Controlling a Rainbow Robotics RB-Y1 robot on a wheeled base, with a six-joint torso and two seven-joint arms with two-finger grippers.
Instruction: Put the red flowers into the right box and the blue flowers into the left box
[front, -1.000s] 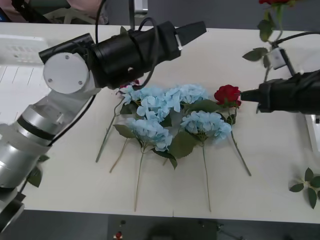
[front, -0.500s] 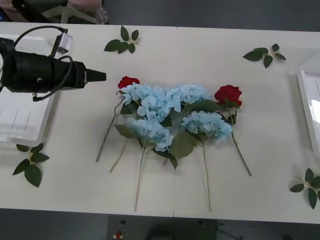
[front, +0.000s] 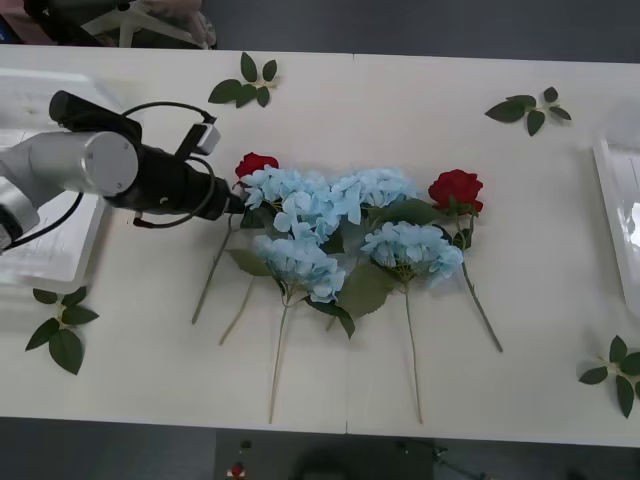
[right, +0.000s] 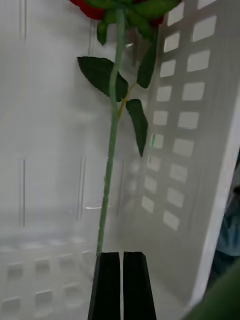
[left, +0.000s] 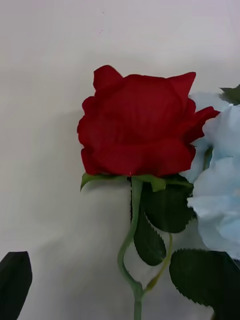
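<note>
My left tool (front: 232, 203), open and empty, sits beside the deep-red artificial rose (front: 256, 164), whose stem runs back under it.

The white worktop (front: 150, 380) carries the blue flowers (front: 340, 225) bunched at its middle, stems trailing toward the near edge. Two red flowers lie touching that bunch: one (front: 255, 164) at its left end, one (front: 456, 189) at its right. Loose leaf sprigs lie well apart from the bunch, beyond it (front: 245, 82) (front: 527, 108) and nearer on either side (front: 60, 325) (front: 615, 370). The left box (front: 40, 240) and right box (front: 620, 215) sit at the worktop's ends.
</note>
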